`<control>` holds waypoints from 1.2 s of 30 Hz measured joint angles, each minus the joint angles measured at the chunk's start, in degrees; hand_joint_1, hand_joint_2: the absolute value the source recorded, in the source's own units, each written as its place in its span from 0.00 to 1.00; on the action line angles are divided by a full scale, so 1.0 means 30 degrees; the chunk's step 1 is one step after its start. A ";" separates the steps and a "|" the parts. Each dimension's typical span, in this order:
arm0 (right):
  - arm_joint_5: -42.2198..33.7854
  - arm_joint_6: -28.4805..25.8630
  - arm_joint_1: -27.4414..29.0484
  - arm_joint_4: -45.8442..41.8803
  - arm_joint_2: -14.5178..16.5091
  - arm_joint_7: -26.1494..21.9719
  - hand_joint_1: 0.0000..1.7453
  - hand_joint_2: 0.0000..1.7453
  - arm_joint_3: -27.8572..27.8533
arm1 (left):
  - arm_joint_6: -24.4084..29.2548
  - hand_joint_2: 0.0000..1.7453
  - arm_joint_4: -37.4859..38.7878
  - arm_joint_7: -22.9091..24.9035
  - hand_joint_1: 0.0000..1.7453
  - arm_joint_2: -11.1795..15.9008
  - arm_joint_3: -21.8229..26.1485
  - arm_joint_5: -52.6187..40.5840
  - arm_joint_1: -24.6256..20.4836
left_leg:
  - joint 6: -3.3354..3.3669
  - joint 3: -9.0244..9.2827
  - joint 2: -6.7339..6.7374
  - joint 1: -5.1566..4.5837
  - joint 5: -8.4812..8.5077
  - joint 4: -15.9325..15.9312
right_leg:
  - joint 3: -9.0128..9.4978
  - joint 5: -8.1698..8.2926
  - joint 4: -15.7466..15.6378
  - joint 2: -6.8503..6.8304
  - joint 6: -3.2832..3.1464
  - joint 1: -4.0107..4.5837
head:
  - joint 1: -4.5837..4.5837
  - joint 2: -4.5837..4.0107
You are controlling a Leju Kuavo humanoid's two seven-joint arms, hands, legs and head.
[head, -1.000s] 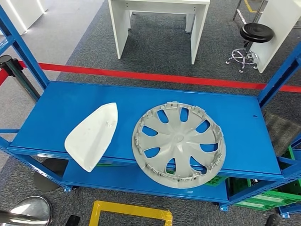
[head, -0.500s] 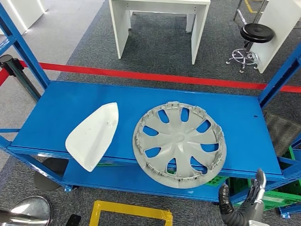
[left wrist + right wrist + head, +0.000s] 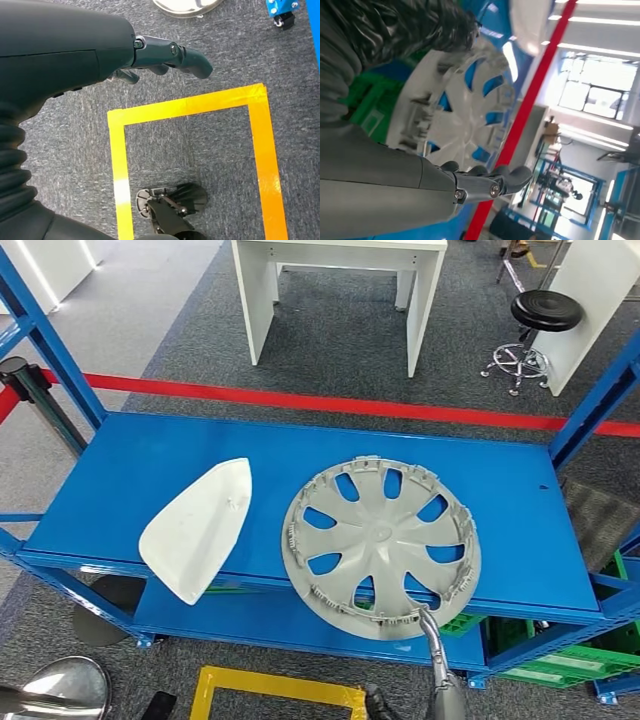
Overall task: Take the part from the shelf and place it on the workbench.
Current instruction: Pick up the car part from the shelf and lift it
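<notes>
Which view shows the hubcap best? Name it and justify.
The head view: the whole hubcap lies flat on the blue shelf, overhanging its front edge, beside the white cover. The right wrist view catches it close and partly hidden behind the right hand. The left wrist view looks at the floor.

Grey spoked plastic wheel cover (image 3: 381, 545): matt. White teardrop-shaped plastic shell (image 3: 196, 527): smooth, satin. Blue painted metal shelf (image 3: 151, 470): smooth, slight sheen. Grey carpet floor (image 3: 332, 350): rough.

White table (image 3: 340, 280), black stool (image 3: 545, 310).
</notes>
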 joint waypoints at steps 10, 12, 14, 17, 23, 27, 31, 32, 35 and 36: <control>1.3257 -0.0137 -0.0196 0.0827 0.0577 0.4293 0.00 1.00 -0.3020 | -0.0233 1.00 0.0000 0.0080 0.00 -0.0005 0.0082 -0.0474 0.0000 | 0.0002 -0.0003 0.0004 -0.0003 -0.0015 0.0002 | -0.0148 -0.0006 -0.0002 0.0017 0.0000 -0.0002 | 0.0038 -0.0013; 1.5253 -0.0133 -0.0207 0.0819 0.1039 0.4783 0.00 1.00 -0.3493 | -0.0282 1.00 0.0000 0.0080 0.00 -0.0005 0.0113 -0.0527 -0.0005 | 0.0000 -0.0004 0.0004 0.0000 -0.0015 0.0001 | -0.0126 -0.0008 0.0000 0.0015 -0.0003 0.0002 | 0.0038 -0.0015; 1.6753 -0.0127 -0.0223 0.0832 0.1323 0.5421 0.00 1.00 -0.3752 | -0.0337 1.00 0.0000 0.0078 0.00 -0.0005 0.0122 -0.0625 -0.0010 | -0.0001 -0.0012 0.0004 0.0003 -0.0014 0.0000 | -0.0039 -0.0009 0.0002 0.0013 -0.0005 0.0005 | 0.0028 -0.0015; 1.7880 -0.0129 -0.0282 0.0905 0.1404 0.6705 0.00 1.00 -0.3657 | -0.0421 1.00 0.0000 0.0078 0.00 -0.0005 0.0126 -0.0803 -0.0024 | -0.0001 -0.0018 0.0003 0.0004 -0.0009 0.0000 | 0.0052 -0.0007 0.0007 0.0010 -0.0005 0.0006 | 0.0004 -0.0015; 1.7764 -0.0122 -0.0838 0.1809 0.0829 0.9499 0.00 1.00 -0.2287 | -0.0552 1.00 0.0000 0.0078 0.00 -0.0005 0.0131 -0.1181 -0.0085 | 0.0000 -0.0016 0.0003 0.0002 -0.0009 0.0001 | 0.0059 -0.0001 0.0003 0.0012 0.0003 -0.0002 | 0.0002 -0.0015; 1.7487 -0.0122 -0.1601 0.2986 0.0356 1.0828 0.00 1.00 -0.1528 | -0.0632 1.00 0.0000 0.0104 0.00 -0.0005 0.0133 -0.1450 -0.0111 | 0.0006 -0.0014 0.0003 -0.0001 -0.0003 0.0003 | 0.0061 0.0009 0.0002 0.0011 0.0011 -0.0006 | 0.0004 -0.0015; 1.7937 -0.0124 -0.2399 0.4242 0.0189 1.1584 0.00 1.00 -0.1320 | -0.0718 1.00 0.0000 0.0111 0.00 0.0004 0.0133 -0.1696 -0.0148 | 0.0006 -0.0012 0.0003 -0.0002 0.0001 0.0004 | 0.0064 0.0016 0.0003 0.0014 0.0012 -0.0004 | 0.0000 -0.0015; 1.8269 -0.0126 -0.2614 0.4543 0.0173 1.1867 0.00 1.00 -0.1309 | -0.0749 1.00 0.0000 0.0120 0.00 0.0011 0.0133 -0.1772 -0.0163 | 0.0004 -0.0011 0.0004 -0.0001 0.0002 0.0003 | 0.0064 0.0017 0.0003 0.0015 0.0011 -0.0003 | 0.0000 -0.0015; 1.9306 -0.0129 -0.3315 0.5383 0.0160 1.2623 0.00 1.00 -0.1298 | -0.0827 1.00 0.0000 0.0173 0.00 0.0042 0.0133 -0.1893 -0.0204 | -0.0002 -0.0006 0.0004 -0.0001 0.0006 0.0003 | 0.0064 0.0019 0.0004 0.0016 0.0008 0.0002 | 0.0002 -0.0015; 1.9543 -0.0127 -0.3521 0.5589 0.0160 1.2765 0.00 1.00 -0.1287 | -0.0843 1.00 0.0000 0.0186 0.00 0.0051 0.0133 -0.1894 -0.0211 | -0.0004 -0.0005 0.0004 -0.0001 0.0008 0.0003 | 0.0065 0.0020 0.0004 0.0015 0.0008 0.0003 | 0.0002 -0.0015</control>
